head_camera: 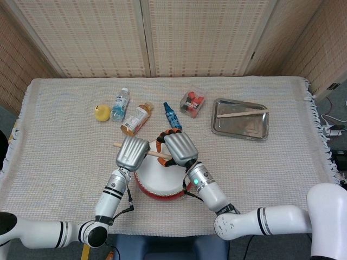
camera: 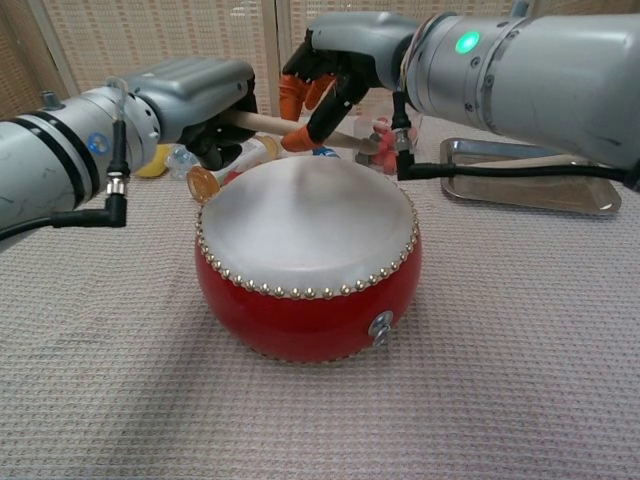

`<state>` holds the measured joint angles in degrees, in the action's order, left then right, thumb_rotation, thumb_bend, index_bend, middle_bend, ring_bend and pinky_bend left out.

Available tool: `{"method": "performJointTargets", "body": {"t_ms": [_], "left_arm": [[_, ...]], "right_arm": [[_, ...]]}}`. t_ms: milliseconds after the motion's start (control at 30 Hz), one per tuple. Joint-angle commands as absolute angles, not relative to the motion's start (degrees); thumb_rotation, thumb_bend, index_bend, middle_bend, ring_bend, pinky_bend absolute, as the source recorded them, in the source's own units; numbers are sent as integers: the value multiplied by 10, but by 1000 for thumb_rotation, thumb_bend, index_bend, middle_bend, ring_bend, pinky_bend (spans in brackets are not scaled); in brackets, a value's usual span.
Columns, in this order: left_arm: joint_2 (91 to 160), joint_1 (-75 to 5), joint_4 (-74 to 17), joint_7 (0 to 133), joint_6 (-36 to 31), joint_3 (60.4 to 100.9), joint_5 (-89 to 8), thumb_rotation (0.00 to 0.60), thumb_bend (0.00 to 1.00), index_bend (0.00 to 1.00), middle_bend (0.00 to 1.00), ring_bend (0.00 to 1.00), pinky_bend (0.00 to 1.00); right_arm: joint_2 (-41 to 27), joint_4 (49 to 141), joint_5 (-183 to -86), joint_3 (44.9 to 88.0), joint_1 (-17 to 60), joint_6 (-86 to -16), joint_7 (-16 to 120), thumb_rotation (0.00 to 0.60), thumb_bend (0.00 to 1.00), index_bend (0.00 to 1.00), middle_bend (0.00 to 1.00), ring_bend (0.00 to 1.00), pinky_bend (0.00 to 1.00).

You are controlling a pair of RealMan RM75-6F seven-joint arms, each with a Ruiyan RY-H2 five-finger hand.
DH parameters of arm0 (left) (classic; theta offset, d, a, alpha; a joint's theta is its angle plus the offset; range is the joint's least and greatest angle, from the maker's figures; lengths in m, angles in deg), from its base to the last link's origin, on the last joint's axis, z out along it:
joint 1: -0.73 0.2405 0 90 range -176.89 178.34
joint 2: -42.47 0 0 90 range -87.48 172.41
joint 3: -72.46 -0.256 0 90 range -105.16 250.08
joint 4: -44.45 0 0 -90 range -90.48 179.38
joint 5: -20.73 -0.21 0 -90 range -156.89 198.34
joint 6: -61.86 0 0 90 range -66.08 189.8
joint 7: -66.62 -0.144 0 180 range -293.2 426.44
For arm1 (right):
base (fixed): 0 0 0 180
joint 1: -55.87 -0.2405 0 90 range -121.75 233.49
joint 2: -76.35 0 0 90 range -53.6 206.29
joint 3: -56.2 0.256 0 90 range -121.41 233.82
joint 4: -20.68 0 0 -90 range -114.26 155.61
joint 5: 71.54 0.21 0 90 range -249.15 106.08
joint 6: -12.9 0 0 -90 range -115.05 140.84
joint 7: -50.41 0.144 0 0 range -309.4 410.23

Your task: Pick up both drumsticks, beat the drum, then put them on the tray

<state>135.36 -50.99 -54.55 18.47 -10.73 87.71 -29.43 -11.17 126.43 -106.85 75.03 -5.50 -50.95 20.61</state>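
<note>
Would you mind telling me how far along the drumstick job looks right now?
One drumstick already lies on the tray. The left hand holds the second drumstick over the drum, and the right hand is reaching in at it. That stick is not yet on the tray.

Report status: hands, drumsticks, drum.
Left hand grips one drumstick over the drum. Right hand open, fingers at that stick. Second drumstick lies in the tray. Nothing blocking.
</note>
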Motion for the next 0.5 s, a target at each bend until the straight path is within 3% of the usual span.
{"method": "performJointTargets", "body": {"t_ms": [33, 500], "left_arm": [[1354, -510, -545, 185, -107, 877, -294, 600, 837, 1000, 1000, 1000, 1000], [1355, -512, -534, 175, -111, 866, -304, 600, 837, 954, 1000, 946, 1000]], "right_arm": [[-112, 1263, -1069, 751, -55, -508, 208, 600, 385, 579, 375, 245, 206], [-120, 1254, -1074, 753, -54, -508, 215, 600, 553, 682, 443, 316, 212]]}}
